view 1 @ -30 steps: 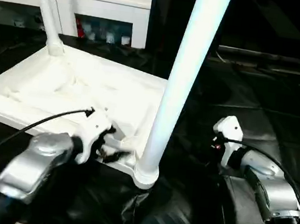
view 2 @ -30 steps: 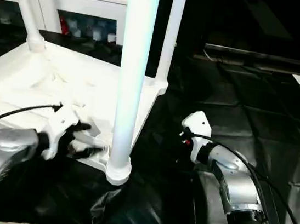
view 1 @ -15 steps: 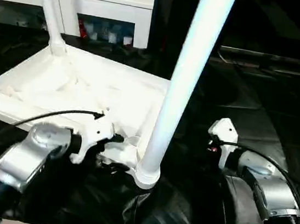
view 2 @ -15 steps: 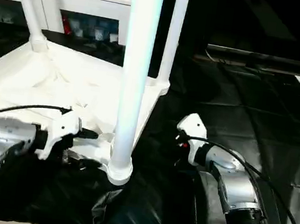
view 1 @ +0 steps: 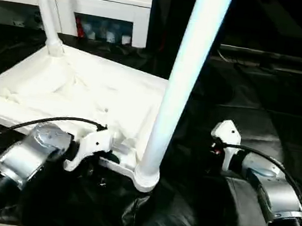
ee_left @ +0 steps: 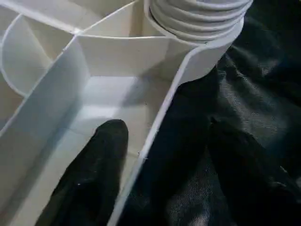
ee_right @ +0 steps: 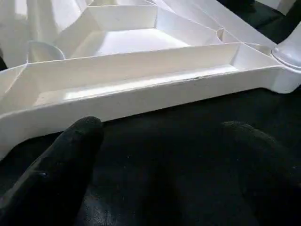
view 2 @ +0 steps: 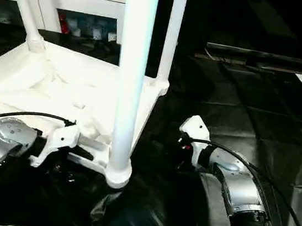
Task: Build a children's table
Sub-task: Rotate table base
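Up front, from the head cameras, the white plastic rectangular tabletop (view 1: 81,90) lies upside down on the black-draped surface (view 1: 242,97), ribbed underside up. A long white tubular leg (view 1: 180,78) stands in the near corner socket, its top cut off by the frame edge. A second leg (view 1: 45,10) rises from the far left corner, also cut off above. The right eye view adds a third leg (view 2: 171,32) at the far right corner, standing clear to the right of the near one. The tabletop's left end runs out of frame. Behind stands a white cabinet (view 1: 99,0).

The left gripper (view 1: 101,151) sits at the tabletop's near rim, its black fingers hard to make out against the dark cloth. The right gripper (view 1: 218,150) hovers over the cloth, just right of the near leg, its fingers hidden behind its white housing.

Along the left wrist, one finger (ee_left: 94,174) lies inside a rib compartment, the other (ee_left: 244,179) outside on the cloth, straddling the rim wall without pinching it, just short of the ringed socket (ee_left: 197,19).

Along the right wrist, both fingers (ee_right: 61,160) are spread wide and grasp nothing, with the tabletop's side wall ahead.
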